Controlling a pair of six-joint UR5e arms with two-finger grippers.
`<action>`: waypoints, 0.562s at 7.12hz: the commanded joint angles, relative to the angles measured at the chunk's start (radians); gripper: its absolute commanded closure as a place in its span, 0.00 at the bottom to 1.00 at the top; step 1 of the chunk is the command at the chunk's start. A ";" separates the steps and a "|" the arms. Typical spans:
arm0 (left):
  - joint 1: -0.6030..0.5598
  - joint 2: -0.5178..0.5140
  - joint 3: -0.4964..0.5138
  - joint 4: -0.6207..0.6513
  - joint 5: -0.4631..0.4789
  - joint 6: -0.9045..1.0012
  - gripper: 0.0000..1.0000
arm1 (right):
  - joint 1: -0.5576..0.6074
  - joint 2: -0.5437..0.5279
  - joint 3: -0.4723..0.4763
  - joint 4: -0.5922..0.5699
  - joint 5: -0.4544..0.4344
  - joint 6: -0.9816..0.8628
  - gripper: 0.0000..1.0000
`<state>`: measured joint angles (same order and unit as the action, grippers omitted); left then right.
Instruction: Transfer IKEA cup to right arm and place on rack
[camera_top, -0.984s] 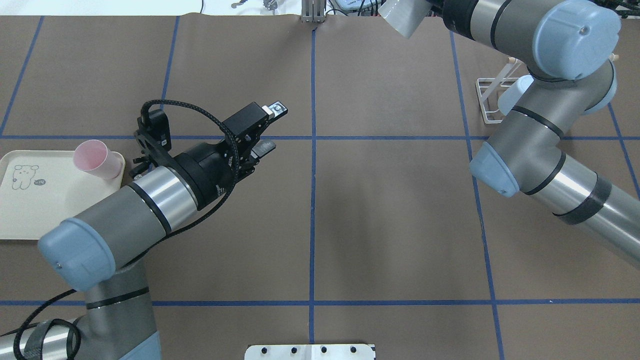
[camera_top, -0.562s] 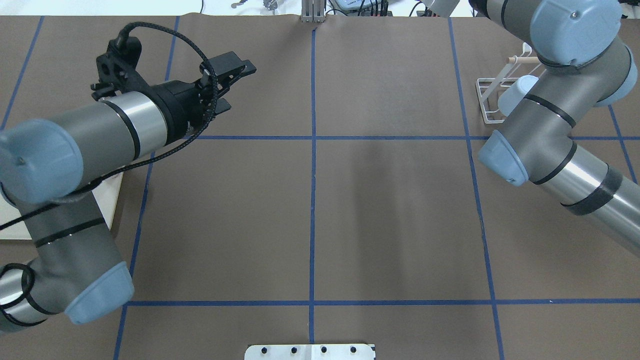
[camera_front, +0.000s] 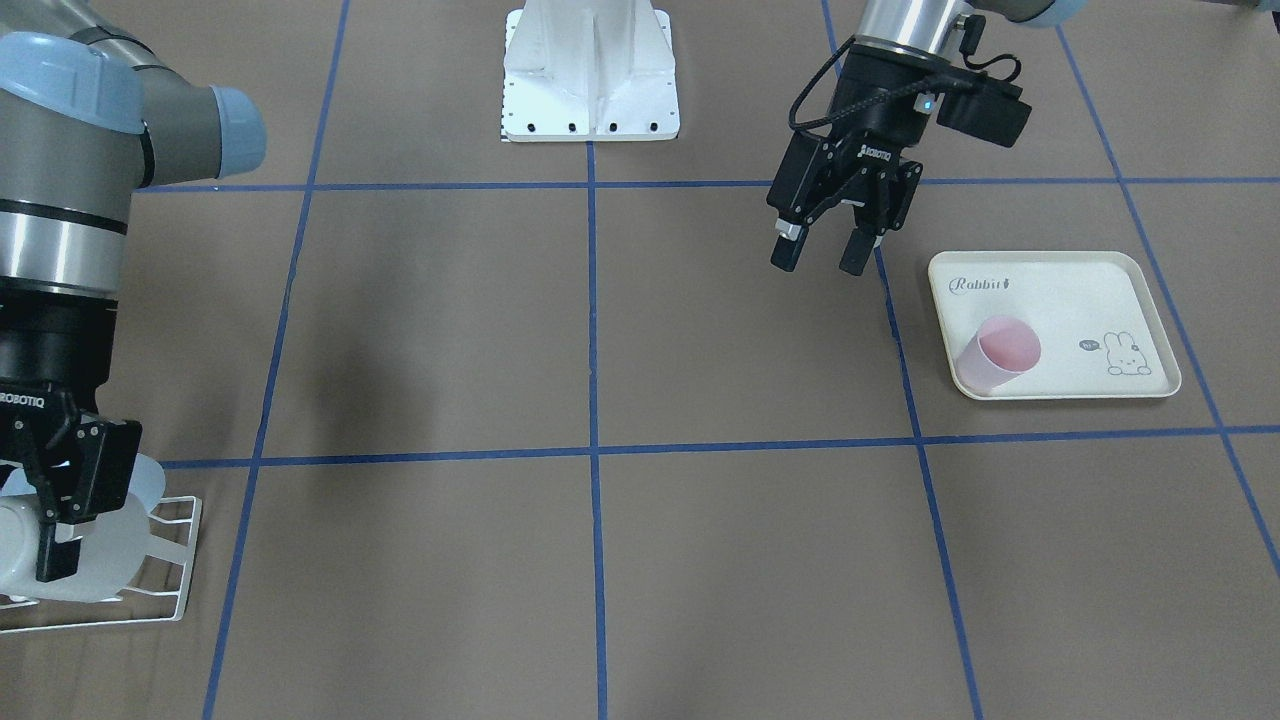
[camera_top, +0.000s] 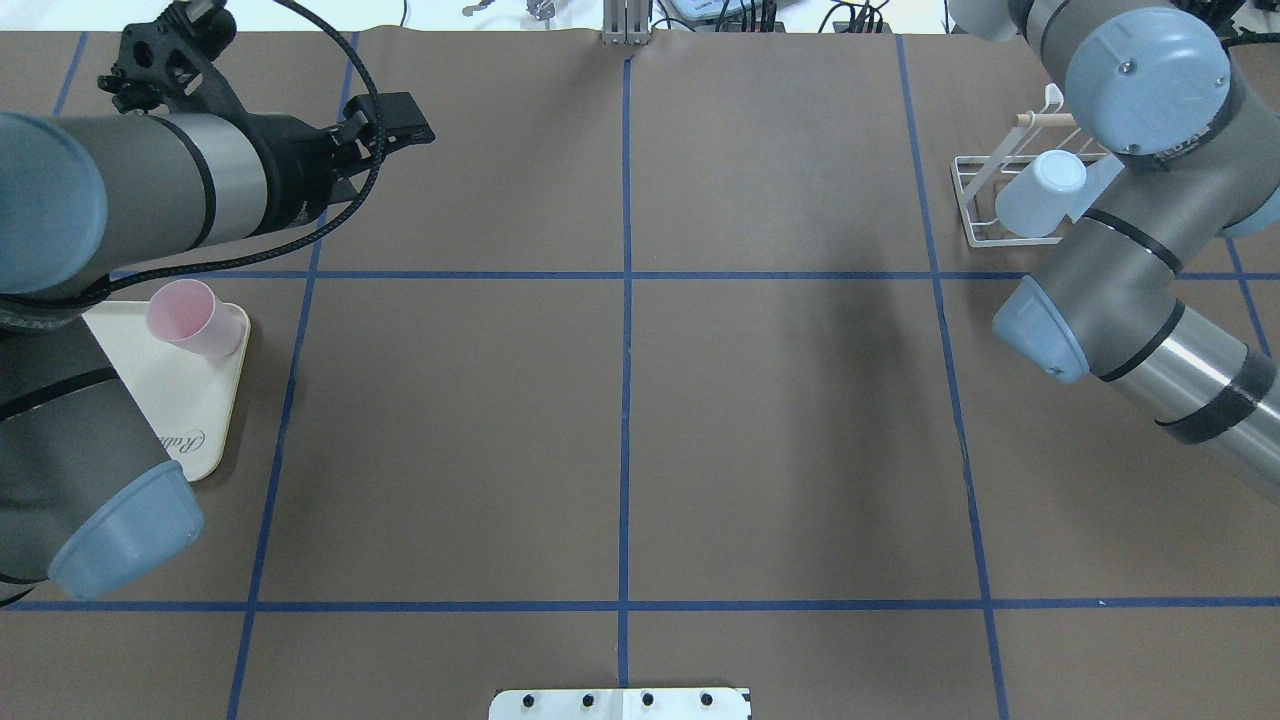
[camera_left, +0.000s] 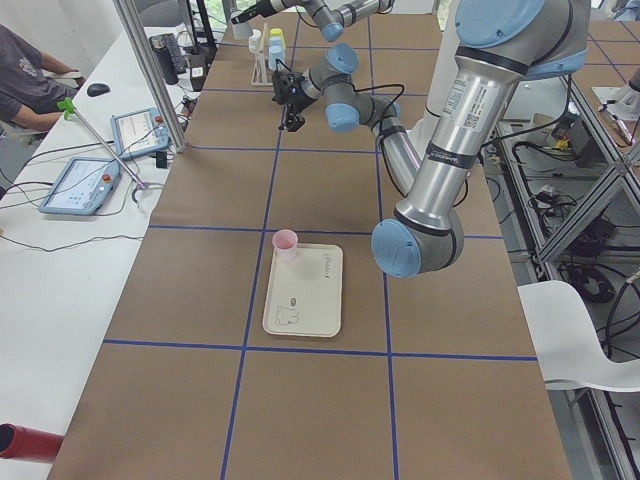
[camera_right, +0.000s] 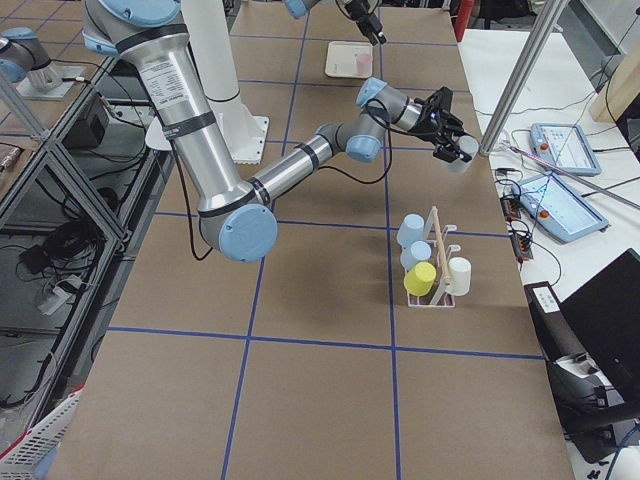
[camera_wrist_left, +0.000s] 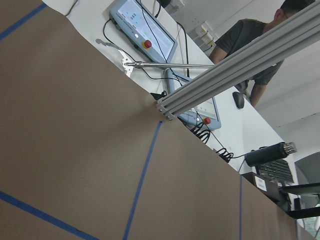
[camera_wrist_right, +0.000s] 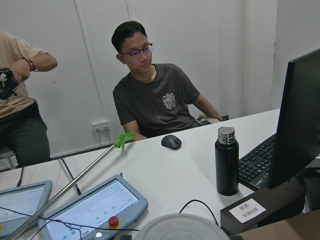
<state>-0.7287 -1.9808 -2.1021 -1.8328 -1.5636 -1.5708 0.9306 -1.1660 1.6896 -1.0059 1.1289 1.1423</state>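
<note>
Holding the cup (camera_right: 463, 161) clamped, the right gripper (camera_right: 452, 148) hangs high, apart from the rack (camera_right: 437, 245). Best tip it mouth-down over a free prong, then lower slowly. Left gripper (camera_front: 818, 258) gapes empty.

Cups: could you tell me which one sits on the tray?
The pink cup, on the cream tray; the others are on the rack or in the right gripper.

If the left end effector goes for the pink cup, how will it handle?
The pink cup looks like thin plastic, so probably light and slightly squeezable. It stands upright, mouth wider than base, so a sideways bump may tip it. It sits in a corner of the rabbit tray, whose rim might stop sliding.
</note>
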 joint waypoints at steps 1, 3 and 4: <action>-0.041 0.016 -0.035 0.119 -0.052 0.090 0.00 | 0.045 -0.085 -0.022 0.003 -0.037 -0.125 1.00; -0.057 0.098 -0.073 0.125 -0.053 0.190 0.00 | 0.088 -0.080 -0.184 0.188 -0.031 -0.130 1.00; -0.058 0.100 -0.073 0.126 -0.053 0.192 0.00 | 0.088 -0.069 -0.256 0.278 -0.034 -0.169 1.00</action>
<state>-0.7808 -1.8987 -2.1670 -1.7110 -1.6155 -1.4011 1.0086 -1.2422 1.5272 -0.8448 1.0962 1.0061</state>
